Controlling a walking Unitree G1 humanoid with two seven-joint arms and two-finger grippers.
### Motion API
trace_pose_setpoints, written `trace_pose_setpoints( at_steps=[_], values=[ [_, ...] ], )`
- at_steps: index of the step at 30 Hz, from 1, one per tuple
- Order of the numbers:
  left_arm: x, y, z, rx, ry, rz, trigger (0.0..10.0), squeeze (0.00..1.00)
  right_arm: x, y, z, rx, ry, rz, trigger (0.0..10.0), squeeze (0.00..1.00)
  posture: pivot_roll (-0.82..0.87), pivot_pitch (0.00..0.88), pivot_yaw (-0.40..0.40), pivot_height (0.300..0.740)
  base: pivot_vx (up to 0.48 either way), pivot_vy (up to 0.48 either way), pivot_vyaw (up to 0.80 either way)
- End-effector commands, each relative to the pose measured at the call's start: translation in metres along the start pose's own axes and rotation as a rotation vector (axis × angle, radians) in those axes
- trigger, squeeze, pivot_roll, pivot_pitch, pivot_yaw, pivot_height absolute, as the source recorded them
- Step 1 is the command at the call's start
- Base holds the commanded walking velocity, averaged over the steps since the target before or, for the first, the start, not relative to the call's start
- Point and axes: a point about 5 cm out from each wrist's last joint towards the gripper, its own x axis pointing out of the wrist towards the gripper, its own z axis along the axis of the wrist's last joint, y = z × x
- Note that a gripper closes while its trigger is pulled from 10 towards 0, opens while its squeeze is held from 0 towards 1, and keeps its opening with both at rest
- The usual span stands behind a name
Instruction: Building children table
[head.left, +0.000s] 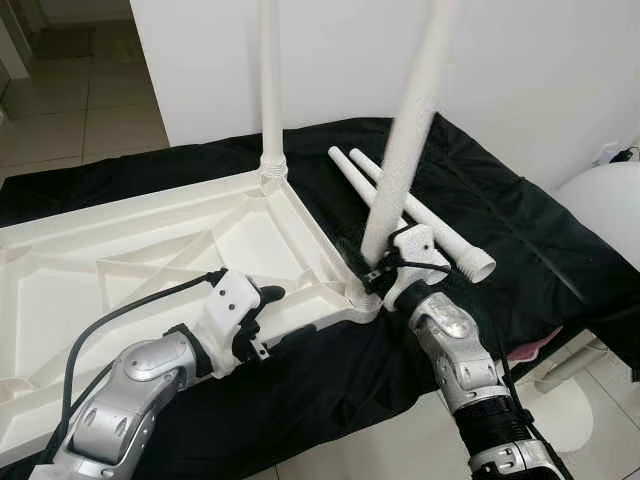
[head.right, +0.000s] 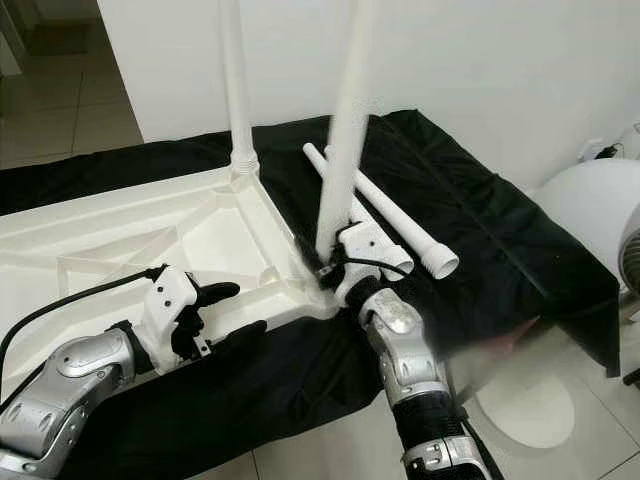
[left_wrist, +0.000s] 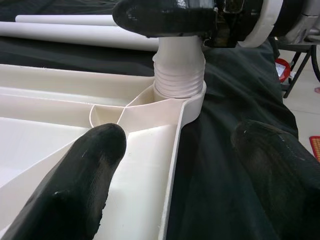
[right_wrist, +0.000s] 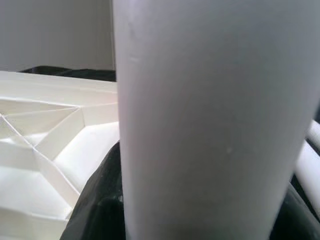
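tabletop (head.left: 150, 270) lies upside down on black cloth (head.left: 500, 230), ribbed underside up. one leg (head.left: 271, 80) already stands upright in the far corner socket. right gripper (head.left: 385, 272) is clamped around second leg (head.left: 405, 140) low down, just above its threaded end, which sits at the near-right corner socket (left_wrist: 172, 97); thread rings are partly exposed above the socket rim, so i judge it not fully seated. leg's long axis runs up and leans slightly to the right off vertical, so it probably needs truing before more turning. left gripper (head.left: 262, 318) has fingers (left_wrist: 75, 185) spread, holding nothing, straddling the tabletop's near edge just beside that socket, aimed at it. right arm is the one on the leg. two spare legs (head.left: 440, 225) lie flat on the cloth behind, side by side, apart from the grippers. no brand, label or writing readable anywhere.
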Motion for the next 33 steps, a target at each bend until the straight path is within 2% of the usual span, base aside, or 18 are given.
trace_pose_setpoints(
  at_steps=[1,4,11,14,16,18,19,23,28,33],
  values=[
    [-0.002,0.002,0.001,-0.001,0.004,0.028,10.0,0.00,-0.010,0.008,-0.032,0.006,0.155,0.021,10.0,0.00,0.00,0.057,-0.016,0.740,0.000,0.000,0.00],
    [-0.002,0.003,0.001,-0.001,0.004,0.032,10.0,0.00,-0.015,0.008,-0.037,-0.008,0.167,0.018,10.0,0.00,0.00,0.056,-0.017,0.740,0.000,0.000,0.00],
    [-0.002,0.003,0.001,0.002,0.005,0.033,10.0,0.00,-0.021,0.003,-0.042,0.047,0.156,-0.039,10.0,0.00,0.00,0.050,-0.017,0.740,0.000,0.000,0.00],
    [-0.003,0.004,0.001,0.004,0.006,0.033,10.0,0.00,-0.026,0.003,-0.041,0.088,0.112,-0.073,10.0,0.00,0.00,0.046,-0.013,0.740,0.000,0.000,0.00],
    [-0.003,0.004,0.001,0.006,0.007,0.033,10.0,0.00,-0.030,0.006,-0.036,0.102,0.034,-0.084,10.0,0.00,0.00,0.045,-0.015,0.740,0.000,0.000,0.00],
    [-0.003,0.004,0.001,0.006,0.007,0.031,10.0,0.00,-0.032,0.008,-0.033,0.093,0.002,-0.083,10.0,0.00,0.00,0.043,-0.014,0.740,0.000,0.000,0.00],
    [-0.003,0.005,0.001,0.008,0.008,0.028,10.0,0.00,-0.034,0.011,-0.029,0.053,-0.025,-0.065,10.0,0.00,0.00,0.042,-0.010,0.740,0.000,0.000,0.00],
    [-0.002,0.005,0.001,0.009,0.009,0.024,10.0,0.00,-0.033,0.012,-0.030,0.022,-0.013,-0.050,10.0,0.00,0.00,0.037,-0.010,0.740,0.000,0.000,0.00],
    [-0.002,0.005,0.001,0.011,0.010,0.017,10.0,0.00,-0.031,0.009,-0.035,0.035,0.023,-0.049,10.0,0.00,0.00,0.036,-0.008,0.740,0.000,0.000,0.00],
    [-0.003,0.004,0.001,0.014,0.015,0.014,10.0,0.00,-0.027,0.004,-0.043,0.113,0.099,-0.089,10.0,0.00,0.00,0.028,-0.010,0.740,0.000,0.000,0.00]
  ],
)
